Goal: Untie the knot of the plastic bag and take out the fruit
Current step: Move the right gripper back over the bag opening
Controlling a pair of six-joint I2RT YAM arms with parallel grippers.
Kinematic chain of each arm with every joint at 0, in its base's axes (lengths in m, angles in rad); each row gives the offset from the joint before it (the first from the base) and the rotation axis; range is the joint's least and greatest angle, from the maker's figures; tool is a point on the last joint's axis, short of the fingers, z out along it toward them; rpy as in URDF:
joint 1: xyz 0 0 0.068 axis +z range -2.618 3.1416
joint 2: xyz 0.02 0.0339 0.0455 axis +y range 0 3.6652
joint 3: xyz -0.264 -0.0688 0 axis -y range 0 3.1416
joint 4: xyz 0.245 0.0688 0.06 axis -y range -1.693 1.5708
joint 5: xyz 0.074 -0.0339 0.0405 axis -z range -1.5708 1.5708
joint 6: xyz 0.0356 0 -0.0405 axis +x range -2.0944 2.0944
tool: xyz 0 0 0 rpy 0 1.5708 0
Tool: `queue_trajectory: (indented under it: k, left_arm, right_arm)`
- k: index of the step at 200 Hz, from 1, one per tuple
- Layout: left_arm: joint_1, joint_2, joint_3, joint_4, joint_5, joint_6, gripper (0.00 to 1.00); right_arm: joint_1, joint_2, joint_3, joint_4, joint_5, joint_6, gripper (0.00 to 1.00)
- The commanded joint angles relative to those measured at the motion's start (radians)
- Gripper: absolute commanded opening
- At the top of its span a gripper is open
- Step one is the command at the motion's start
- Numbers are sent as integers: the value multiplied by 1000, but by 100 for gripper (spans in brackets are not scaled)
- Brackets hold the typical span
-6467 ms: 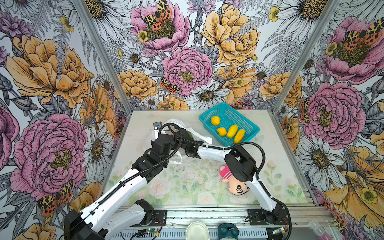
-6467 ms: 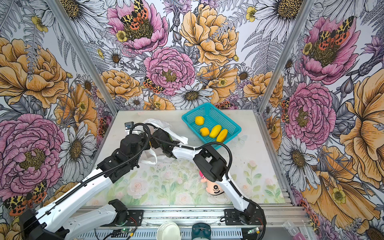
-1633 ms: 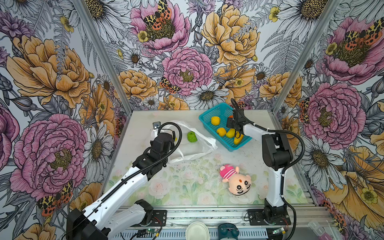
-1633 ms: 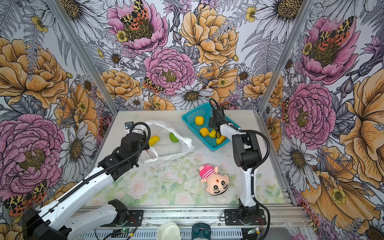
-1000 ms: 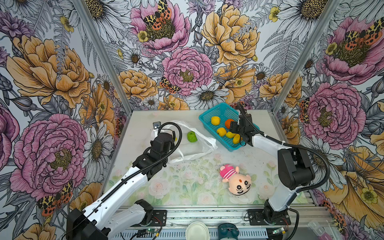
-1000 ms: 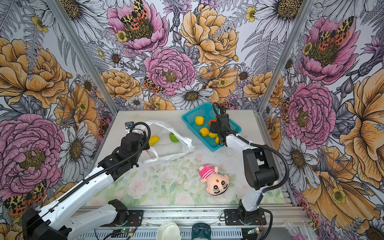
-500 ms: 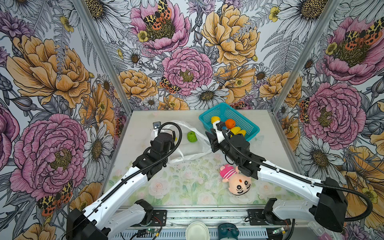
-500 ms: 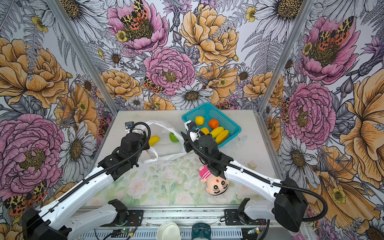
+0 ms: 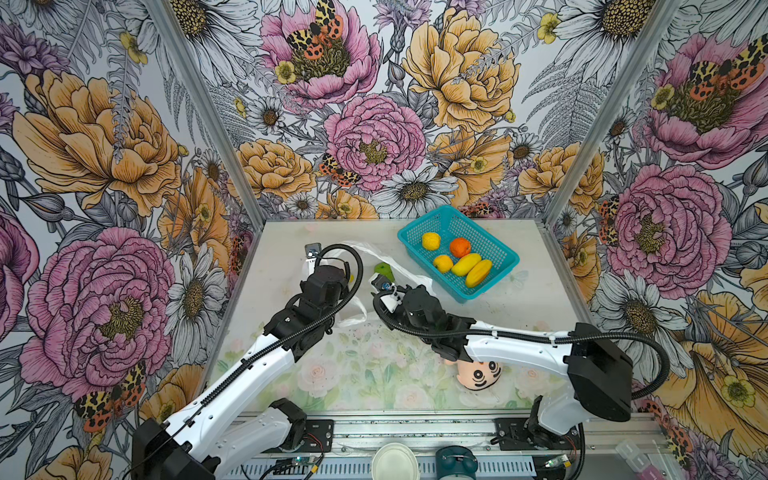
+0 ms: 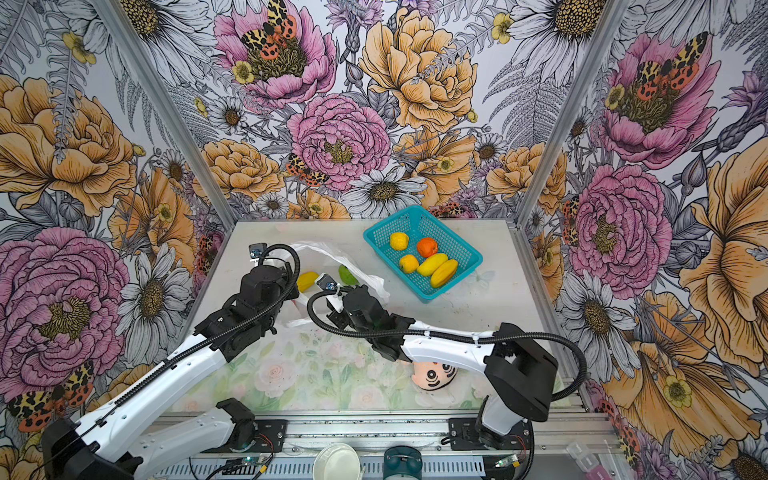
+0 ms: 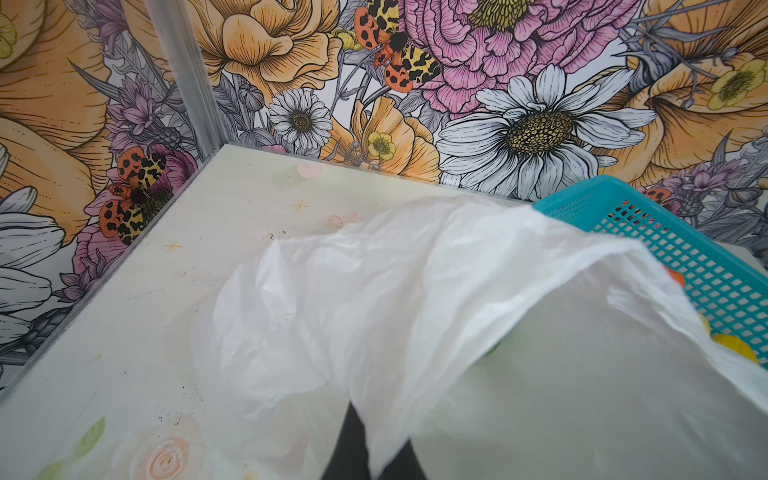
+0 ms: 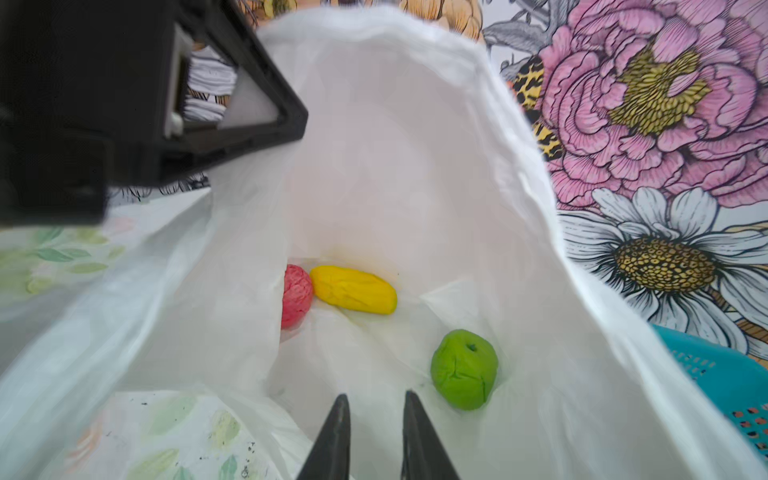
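The pale table (image 9: 519, 299), printed with faint flowers towards the front, carries a crumpled white plastic bag (image 11: 374, 299) at the back left, a teal basket (image 9: 457, 224) at the back right, and a doll (image 9: 478, 372) lying face up near the front right.

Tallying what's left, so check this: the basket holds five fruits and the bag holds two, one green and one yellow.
Not quite: the bag holds three fruits, not two. The right wrist view shows a pink fruit beside the yellow fruit, plus the green fruit. The basket does hold five, as a top view shows.
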Motion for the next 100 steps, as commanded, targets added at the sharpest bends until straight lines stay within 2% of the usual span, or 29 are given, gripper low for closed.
queue_trajectory:
  k: [1, 43, 100]
  left_arm:
    - [1, -23, -18, 17, 12, -16, 0]
    - [-2, -52, -34, 34, 18, -13, 0]
    - [-16, -114, -72, 100, 62, 13, 0]
  right_arm:
    - [-14, 93, 81, -17, 25, 31, 19]
    - [-67, 225, 161, -34, 7, 119, 18]
    - [-118, 326, 219, -61, 9, 185, 19]
